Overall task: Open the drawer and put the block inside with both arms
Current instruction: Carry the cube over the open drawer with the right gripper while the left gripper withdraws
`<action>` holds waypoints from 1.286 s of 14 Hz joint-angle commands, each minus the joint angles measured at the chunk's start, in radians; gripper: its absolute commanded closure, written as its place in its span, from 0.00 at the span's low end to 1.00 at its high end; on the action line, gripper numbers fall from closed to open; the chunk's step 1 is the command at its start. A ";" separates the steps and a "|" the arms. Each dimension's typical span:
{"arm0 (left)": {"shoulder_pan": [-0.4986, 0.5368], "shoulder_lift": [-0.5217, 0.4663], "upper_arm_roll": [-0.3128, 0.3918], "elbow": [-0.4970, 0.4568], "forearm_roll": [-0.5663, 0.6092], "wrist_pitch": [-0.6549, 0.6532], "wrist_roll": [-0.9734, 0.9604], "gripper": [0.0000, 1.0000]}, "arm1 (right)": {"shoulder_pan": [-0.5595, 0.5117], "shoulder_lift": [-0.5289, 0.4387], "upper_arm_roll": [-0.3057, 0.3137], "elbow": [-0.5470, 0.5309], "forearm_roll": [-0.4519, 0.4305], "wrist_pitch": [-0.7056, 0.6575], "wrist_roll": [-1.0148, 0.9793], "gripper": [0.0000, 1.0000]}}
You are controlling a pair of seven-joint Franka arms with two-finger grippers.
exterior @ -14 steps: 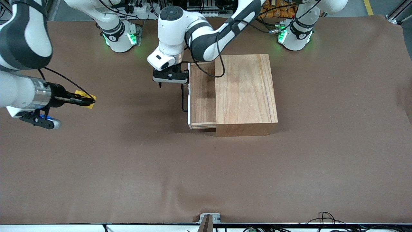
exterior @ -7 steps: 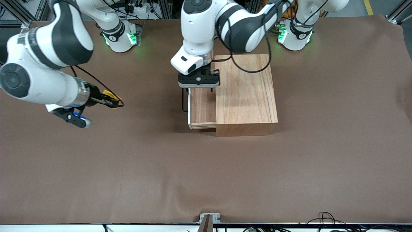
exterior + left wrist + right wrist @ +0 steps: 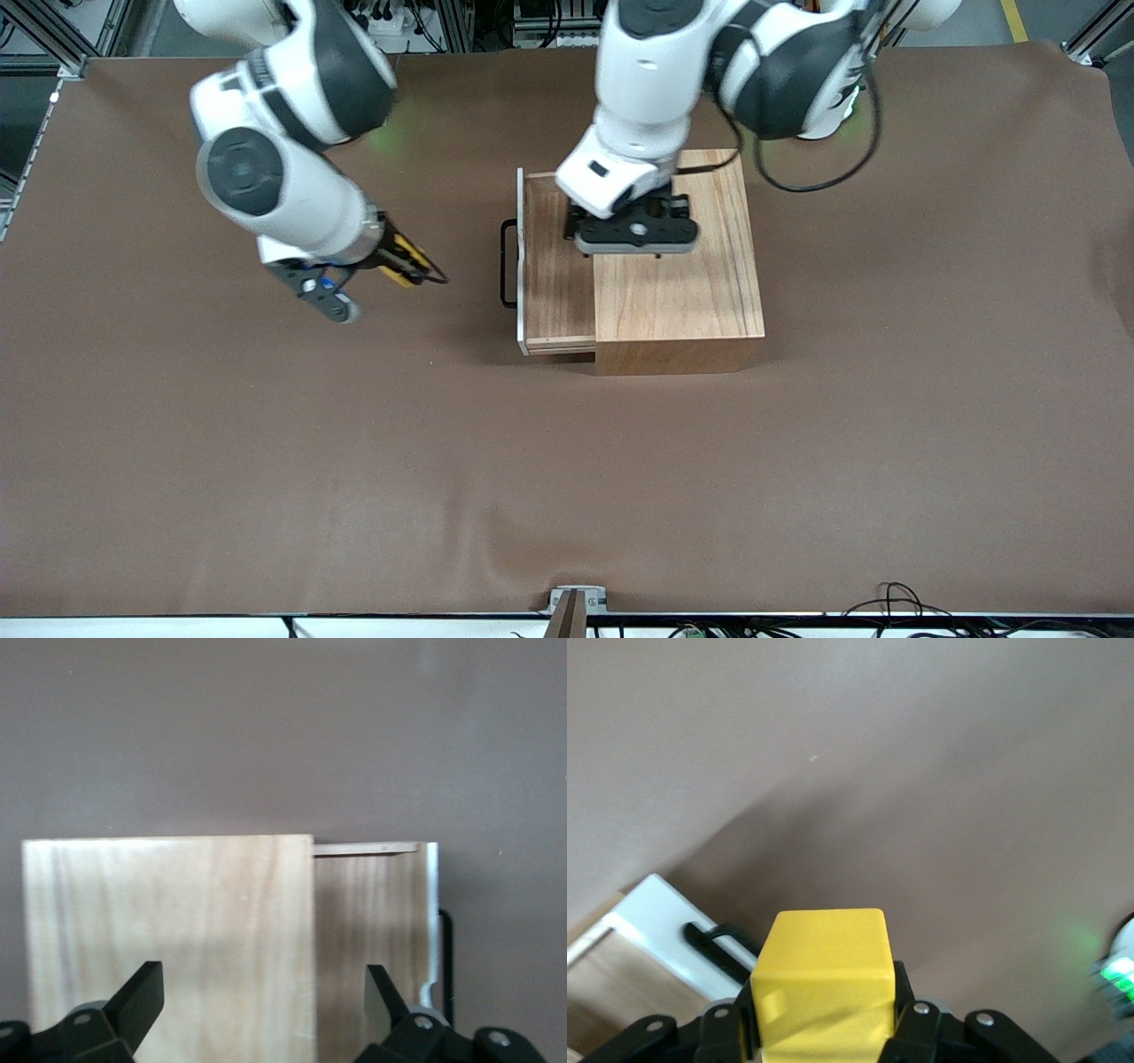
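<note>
**Block Aloft, Drawer Standing Open**

While the right gripper (image 3: 416, 264) hangs over bare brown table cover (image 3: 354, 461) toward the right arm's end, its fingers are clamped on the yellow block (image 3: 824, 979), which fills the space between them in the right wrist view. Seen from the front camera, the block (image 3: 400, 259) is only a yellow sliver at the fingertips, at roughly nine o'clock from the wooden box (image 3: 678, 266).

The drawer (image 3: 556, 266) is pulled partway out of the box, toward the right arm's end of the table, and its light wood floor lies bare. Its white-edged front panel (image 3: 520, 257) carries the black wire handle (image 3: 507, 263), which nothing touches. That panel and handle also show in the right wrist view, to the left of the block.

The left gripper (image 3: 634, 235) is over the box's top, at the edge where the drawer emerges, about eleven o'clock from the box's middle. Its fingers (image 3: 142, 992) are spread wide with nothing between them; the left wrist view shows one finger above the box top and the other above the drawer floor.
</note>
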 commanded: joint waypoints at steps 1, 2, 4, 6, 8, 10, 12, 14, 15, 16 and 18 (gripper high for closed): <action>0.089 -0.077 -0.011 -0.049 -0.049 -0.053 0.085 0.00 | 0.092 0.064 -0.012 0.009 0.005 0.092 0.191 0.94; 0.118 -0.095 -0.012 -0.060 -0.049 -0.068 0.126 0.00 | 0.109 0.080 -0.012 0.015 0.006 0.121 0.238 0.94; 0.170 -0.148 -0.012 -0.112 -0.053 -0.073 0.197 0.00 | 0.155 0.108 -0.012 0.019 0.014 0.173 0.340 0.95; 0.209 -0.192 -0.009 -0.155 -0.078 -0.073 0.237 0.00 | 0.203 0.133 -0.012 0.024 0.012 0.216 0.477 0.98; 0.256 -0.227 -0.011 -0.187 -0.081 -0.076 0.298 0.00 | 0.206 0.150 -0.012 0.033 0.022 0.236 0.600 0.99; 0.293 -0.279 -0.011 -0.242 -0.081 -0.076 0.332 0.00 | 0.215 0.159 -0.012 0.033 0.063 0.264 0.699 1.00; 0.343 -0.340 -0.009 -0.290 -0.082 -0.082 0.430 0.00 | 0.235 0.169 -0.012 0.029 0.089 0.320 0.833 1.00; 0.412 -0.363 -0.007 -0.293 -0.093 -0.115 0.514 0.00 | 0.254 0.182 -0.012 0.030 0.089 0.353 0.907 1.00; 0.454 -0.368 -0.003 -0.290 -0.113 -0.128 0.588 0.00 | 0.258 0.191 -0.012 0.029 0.091 0.359 0.912 1.00; 0.504 -0.376 -0.001 -0.290 -0.118 -0.134 0.670 0.00 | 0.260 0.202 -0.012 0.029 0.089 0.362 0.917 1.00; 0.578 -0.377 -0.001 -0.288 -0.118 -0.166 0.735 0.00 | 0.264 0.222 -0.012 0.026 0.091 0.386 0.937 1.00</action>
